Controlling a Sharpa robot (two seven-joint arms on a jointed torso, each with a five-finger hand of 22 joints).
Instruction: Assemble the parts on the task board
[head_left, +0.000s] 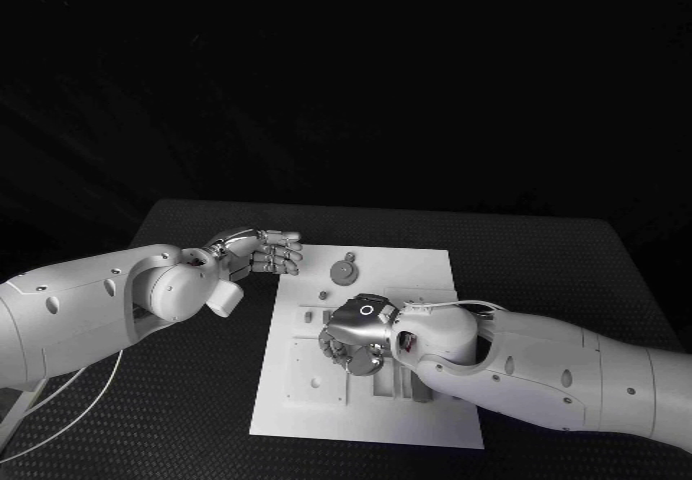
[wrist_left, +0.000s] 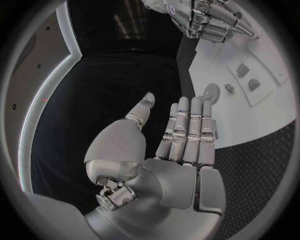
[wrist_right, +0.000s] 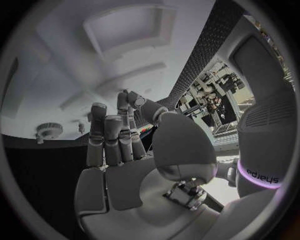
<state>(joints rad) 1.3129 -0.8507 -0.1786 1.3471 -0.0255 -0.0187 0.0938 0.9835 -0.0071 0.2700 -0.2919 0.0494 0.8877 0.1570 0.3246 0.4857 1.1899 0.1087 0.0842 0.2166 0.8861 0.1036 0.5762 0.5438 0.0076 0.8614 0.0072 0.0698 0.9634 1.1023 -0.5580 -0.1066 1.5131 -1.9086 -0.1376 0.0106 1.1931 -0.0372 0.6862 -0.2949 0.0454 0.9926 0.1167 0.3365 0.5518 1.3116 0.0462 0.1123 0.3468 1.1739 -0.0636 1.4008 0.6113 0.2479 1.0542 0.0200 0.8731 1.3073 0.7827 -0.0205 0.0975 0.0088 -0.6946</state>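
The white task board (head_left: 421, 272) lies in the middle of the black table. A round grey part (head_left: 343, 270) with a small tab lies near the board's far edge; it is also seen in the left wrist view (wrist_left: 211, 92) and the right wrist view (wrist_right: 48, 131). My left hand (head_left: 261, 251) hovers at the board's far left corner, fingers straight and together, thumb apart, holding nothing (wrist_left: 181, 135). My right hand (head_left: 359, 331) is over the board's middle, fingers pointing down at it. In the right wrist view its thumb bends toward the fingertips (wrist_right: 125, 140); I cannot see anything between them.
The board has raised flat plates on its left half and a raised slotted block (head_left: 398, 386) near my right hand. A small stud (wrist_left: 229, 87) stands next to the round part. Black table mat (head_left: 173, 420) surrounds the board.
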